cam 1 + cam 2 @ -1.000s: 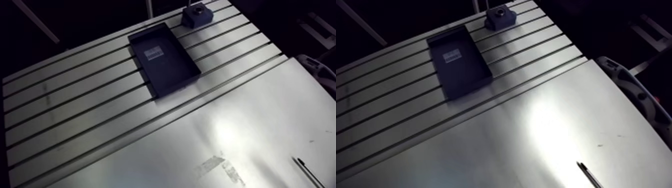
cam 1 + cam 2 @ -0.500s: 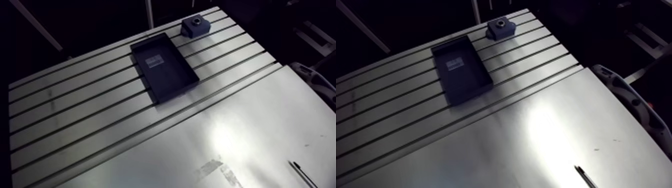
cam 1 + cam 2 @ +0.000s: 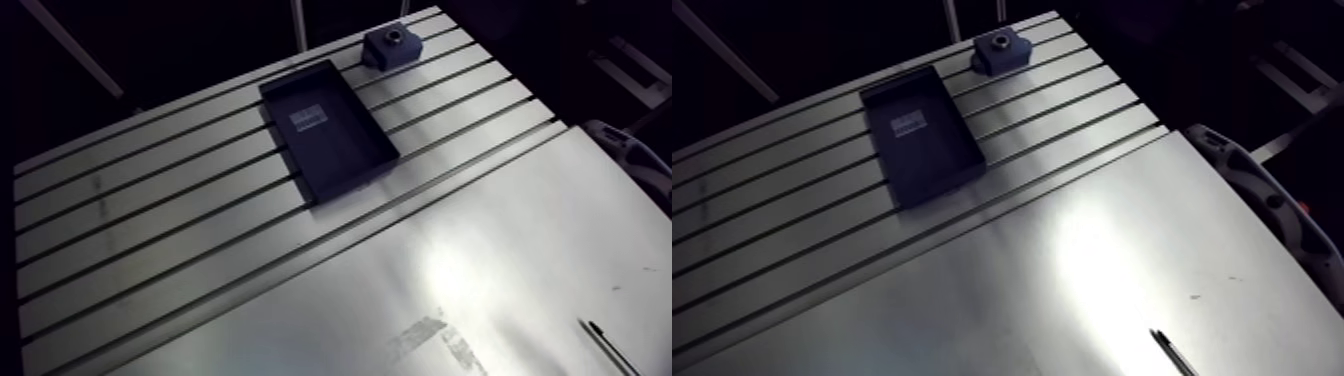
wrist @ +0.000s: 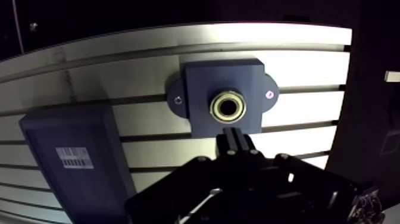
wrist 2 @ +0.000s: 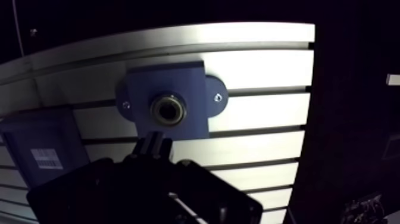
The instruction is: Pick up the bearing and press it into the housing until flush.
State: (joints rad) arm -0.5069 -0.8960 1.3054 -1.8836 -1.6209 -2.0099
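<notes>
The dark blue housing [image 4: 225, 98] stands bolted on the slotted table [image 4: 309, 71], near its far edge. A brass-coloured bearing ring [image 4: 229, 107] sits in the housing's bore. My gripper [image 4: 236, 137] hangs just short of the housing, its tips close in front of the bore. Its two fingers [image 4: 229, 142] are closed on a small pin. In the arm view the housing [image 3: 390, 44] is small at the far end of the table, and the gripper does not show there.
A shallow dark tray [image 3: 328, 125] with a white label lies beside the housing. A smooth metal sheet [image 3: 480, 260] covers the near part of the table, with a thin dark pen-like thing [image 3: 608, 345] on it. A pale curved object [image 3: 1262, 195] sits at the table's right edge.
The arm view has shifted a little, so the camera moved. Tray and housing keep their places on the table.
</notes>
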